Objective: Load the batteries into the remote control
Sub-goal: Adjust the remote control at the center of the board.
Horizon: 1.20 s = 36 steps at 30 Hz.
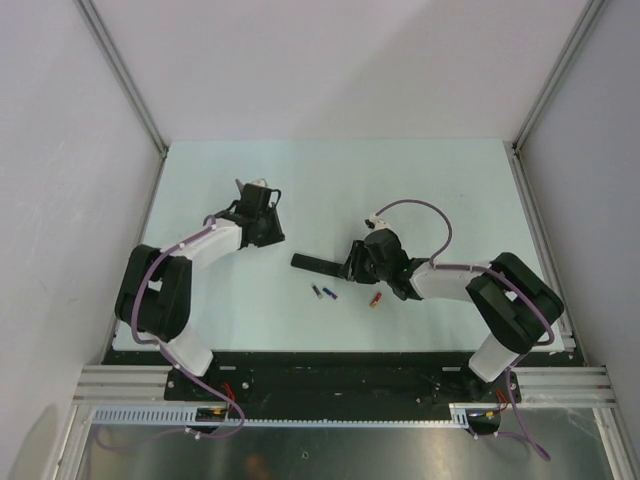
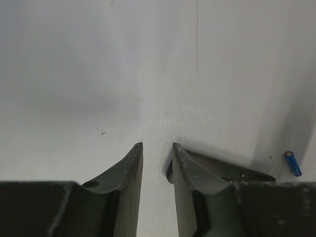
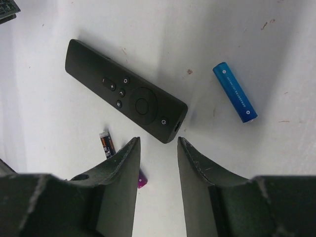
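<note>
The black remote control (image 1: 318, 264) lies buttons up mid-table; in the right wrist view it (image 3: 126, 91) slants just beyond my fingertips. My right gripper (image 1: 358, 262) (image 3: 158, 140) is open and empty, its tips flanking the remote's near end without touching. Two dark batteries (image 1: 323, 293) and a red-orange one (image 1: 376, 299) lie in front of the remote. One dark battery (image 3: 106, 143) is half hidden by my finger. A blue battery (image 3: 235, 92) lies on the remote's other side. My left gripper (image 1: 262, 226) (image 2: 157, 144) is slightly open and empty over bare table.
A flat black piece (image 2: 222, 167) lies on the table below and beyond the left gripper's right finger. A blue battery (image 2: 293, 163) lies further right. A magenta end (image 3: 141, 180) pokes out by the right gripper's left finger. Grey walls enclose the pale table (image 1: 420, 180).
</note>
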Motion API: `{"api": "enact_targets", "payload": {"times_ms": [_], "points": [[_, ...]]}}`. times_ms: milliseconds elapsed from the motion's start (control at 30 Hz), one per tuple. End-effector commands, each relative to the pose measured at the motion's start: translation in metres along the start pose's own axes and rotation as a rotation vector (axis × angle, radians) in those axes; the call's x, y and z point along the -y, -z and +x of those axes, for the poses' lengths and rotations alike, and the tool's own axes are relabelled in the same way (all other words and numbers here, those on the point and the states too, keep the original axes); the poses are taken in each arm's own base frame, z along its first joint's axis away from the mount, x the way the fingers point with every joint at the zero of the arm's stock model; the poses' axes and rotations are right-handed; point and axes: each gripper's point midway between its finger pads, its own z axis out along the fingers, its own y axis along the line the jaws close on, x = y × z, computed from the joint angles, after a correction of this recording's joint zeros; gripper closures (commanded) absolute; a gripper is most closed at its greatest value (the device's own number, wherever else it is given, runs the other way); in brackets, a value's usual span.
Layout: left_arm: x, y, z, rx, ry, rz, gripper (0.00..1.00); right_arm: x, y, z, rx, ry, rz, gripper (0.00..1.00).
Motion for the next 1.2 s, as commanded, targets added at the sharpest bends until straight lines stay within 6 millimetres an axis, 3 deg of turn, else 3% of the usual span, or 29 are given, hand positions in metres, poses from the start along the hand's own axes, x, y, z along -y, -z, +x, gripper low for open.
{"api": "enact_targets", "payload": {"times_ms": [0,267,433,833,1000,1167], "points": [[0.003,-0.011,-0.005,0.007,0.048,0.018,0.64,-0.013,-0.008,-0.018,0.042,-0.026,-0.037,0.58],[0.008,-0.018,0.014,-0.046,0.082,0.070,0.56,-0.004,-0.019,-0.016,0.020,-0.042,-0.042,0.48],[0.016,-0.019,0.025,-0.068,0.096,0.113,0.55,-0.001,-0.023,-0.018,0.015,-0.032,-0.039,0.47],[0.034,-0.005,0.058,-0.101,0.086,0.196,0.66,-0.006,-0.027,-0.023,-0.016,0.038,-0.046,0.52],[0.031,0.005,0.069,-0.104,0.103,0.211,0.70,-0.008,-0.031,-0.022,-0.040,0.079,-0.048,0.53],[0.025,0.022,0.077,-0.079,0.147,0.221,0.71,-0.014,-0.038,-0.034,-0.044,0.151,-0.055,0.53]]}}
